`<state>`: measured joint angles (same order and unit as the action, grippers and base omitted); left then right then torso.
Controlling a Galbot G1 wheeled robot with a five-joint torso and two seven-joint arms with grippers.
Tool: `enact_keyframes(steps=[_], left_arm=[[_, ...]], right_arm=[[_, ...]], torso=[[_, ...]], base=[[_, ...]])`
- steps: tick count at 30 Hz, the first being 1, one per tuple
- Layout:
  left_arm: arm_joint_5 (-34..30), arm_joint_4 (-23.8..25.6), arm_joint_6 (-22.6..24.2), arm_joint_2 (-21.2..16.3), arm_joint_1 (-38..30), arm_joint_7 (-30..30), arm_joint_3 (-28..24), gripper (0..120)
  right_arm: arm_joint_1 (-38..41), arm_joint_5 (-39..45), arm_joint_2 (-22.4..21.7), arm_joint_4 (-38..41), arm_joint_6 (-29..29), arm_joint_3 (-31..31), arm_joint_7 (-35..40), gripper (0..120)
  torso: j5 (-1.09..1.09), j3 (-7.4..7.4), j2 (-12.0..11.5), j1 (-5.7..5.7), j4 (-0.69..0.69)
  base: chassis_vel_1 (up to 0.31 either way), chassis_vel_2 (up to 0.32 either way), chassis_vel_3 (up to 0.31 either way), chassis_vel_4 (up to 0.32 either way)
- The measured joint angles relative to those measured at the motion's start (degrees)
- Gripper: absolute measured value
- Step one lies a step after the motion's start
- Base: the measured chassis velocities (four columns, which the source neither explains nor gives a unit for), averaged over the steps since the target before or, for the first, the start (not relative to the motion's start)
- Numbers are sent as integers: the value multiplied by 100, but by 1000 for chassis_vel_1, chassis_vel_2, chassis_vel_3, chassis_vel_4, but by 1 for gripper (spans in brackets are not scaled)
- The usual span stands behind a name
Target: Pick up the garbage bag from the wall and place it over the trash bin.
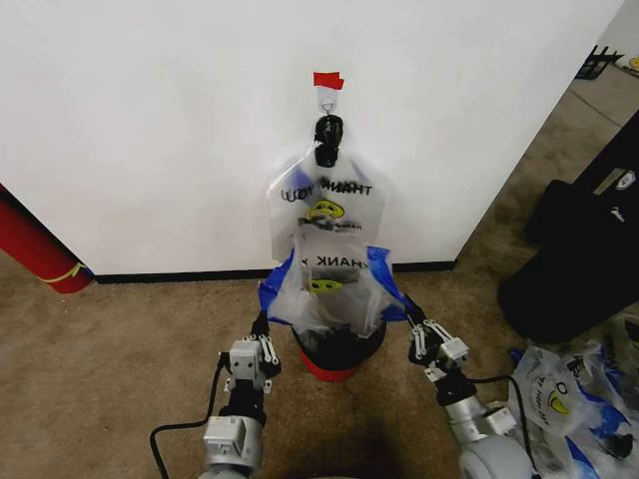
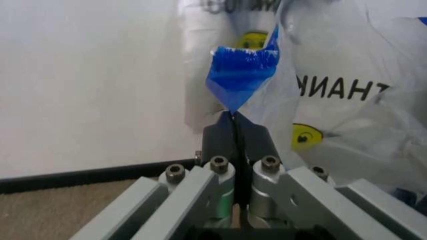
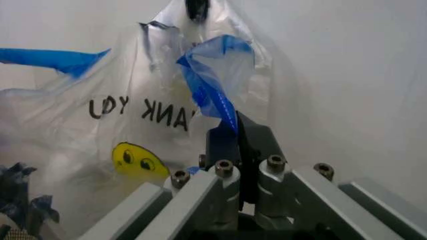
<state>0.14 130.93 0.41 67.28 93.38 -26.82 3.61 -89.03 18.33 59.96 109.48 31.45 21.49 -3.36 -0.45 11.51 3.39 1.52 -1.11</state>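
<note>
Garbage bag (image 1: pixel 329 289) is spread open over the trash bin (image 1: pixel 337 357), just in front of the wall (image 1: pixel 150 130). Left gripper (image 1: pixel 262 325) has its fingers (image 2: pixel 220 137) pinched on the bag's blue left edge; right gripper (image 1: pixel 413 322) fingers (image 3: pixel 223 142) pinch the blue right edge. Larger whitish bag (image 1: pixel 327 200) hangs on the hook (image 1: pixel 326 100) w/ red tape (image 1: pixel 327 80) above.

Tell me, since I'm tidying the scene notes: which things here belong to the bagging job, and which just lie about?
Job:
garbage bag, stretched over the bin
trash bin
left tool, shut on a blue handle
right tool, shut on the other handle
wall

Lying about:
hanging bag bundle on the hook
red cylinder
bags on floor
</note>
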Motion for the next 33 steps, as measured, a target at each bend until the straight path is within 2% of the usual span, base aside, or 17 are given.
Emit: enact_keyframes(steps=[4, 9, 15, 20, 29, 33], left_arm=[[84, -214, -90, 63, -57, 131, -44, 0], [232, -353, -93, 93, 14, 180, -48, 0], [496, -370, -74, -148, 274, 176, 12, 0], [781, -462, -74, -331, 489, 81, 60, 0], [1103, -818, -82, -360, 643, 31, 41, 0], [1092, -1079, -77, -342, 457, 29, 36, 0]], right_arm=[[-30, 415, -128, 83, 0, 182, -38, 0], [-68, 761, -257, 76, -176, 82, -90, 0], [-320, 846, -554, -37, -637, -21, -117, 0], [-454, 633, -685, -307, -708, -33, -175, 0], [-342, 608, -321, -930, -590, -285, -112, 0], [-65, 959, -54, -1276, -577, -407, -14, 0]], torso=[[0, 0, 0, 0, 0], [0, 0, 0, 0, 2], [0, 0, 0, 0, 0], [-1, 0, 0, 0, 1], [0, 0, 0, 0, 0], [-1, 0, 0, 0, 0]], base=[[0, 0, 0, 0], [0, 0, 0, 0], [0, 0, 0, 0], [0, 0, 0, 0], [0, 0, 0, 0], [0, 0, 0, 0]])
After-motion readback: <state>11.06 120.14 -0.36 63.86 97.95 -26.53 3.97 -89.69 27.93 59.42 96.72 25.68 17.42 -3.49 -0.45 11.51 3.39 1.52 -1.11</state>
